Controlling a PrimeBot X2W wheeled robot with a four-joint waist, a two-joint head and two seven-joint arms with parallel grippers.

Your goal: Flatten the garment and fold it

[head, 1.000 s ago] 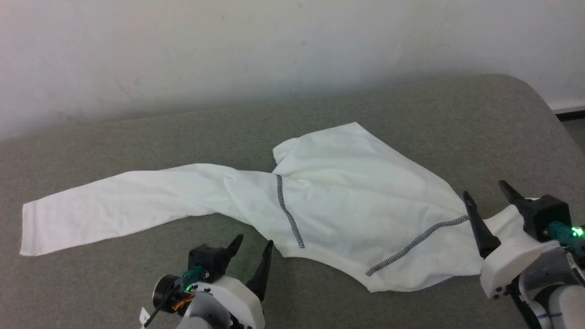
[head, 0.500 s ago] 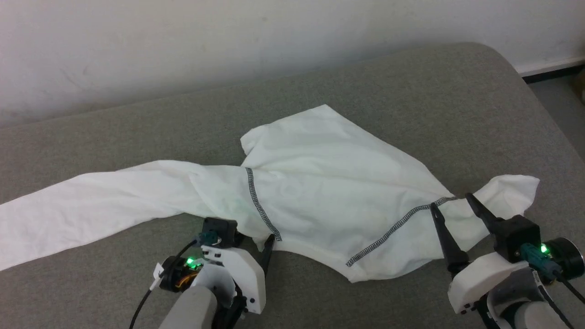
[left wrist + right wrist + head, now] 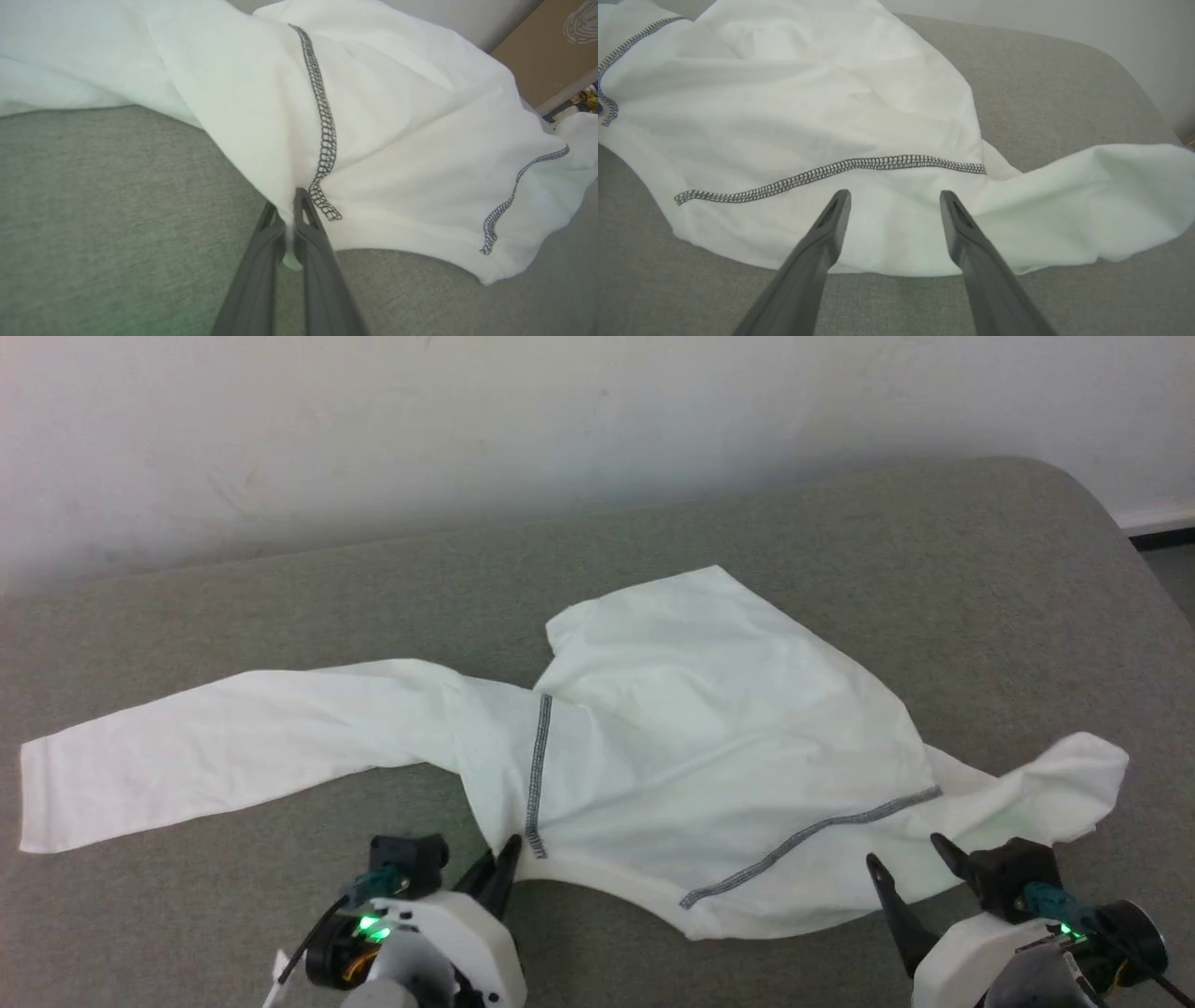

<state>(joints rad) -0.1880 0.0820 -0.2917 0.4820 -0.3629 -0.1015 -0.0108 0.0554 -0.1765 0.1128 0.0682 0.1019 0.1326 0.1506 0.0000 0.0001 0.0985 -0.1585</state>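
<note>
The garment (image 3: 709, 728) lies rumpled, white with two dark stitched seams (image 3: 536, 765), one sleeve (image 3: 215, 747) stretched left. Left gripper (image 3: 286, 205) pinches its near edge; right gripper (image 3: 894, 193) hovers, fingers apart.

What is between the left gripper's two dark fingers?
A pinched edge of the thin white long-sleeved garment, beside its dark grey seam, in left wrist view.

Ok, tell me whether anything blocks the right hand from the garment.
Nothing visible does. The right hand is open at the near edge of the garment, with no object between them. The left hand is shut on its edge.
</note>
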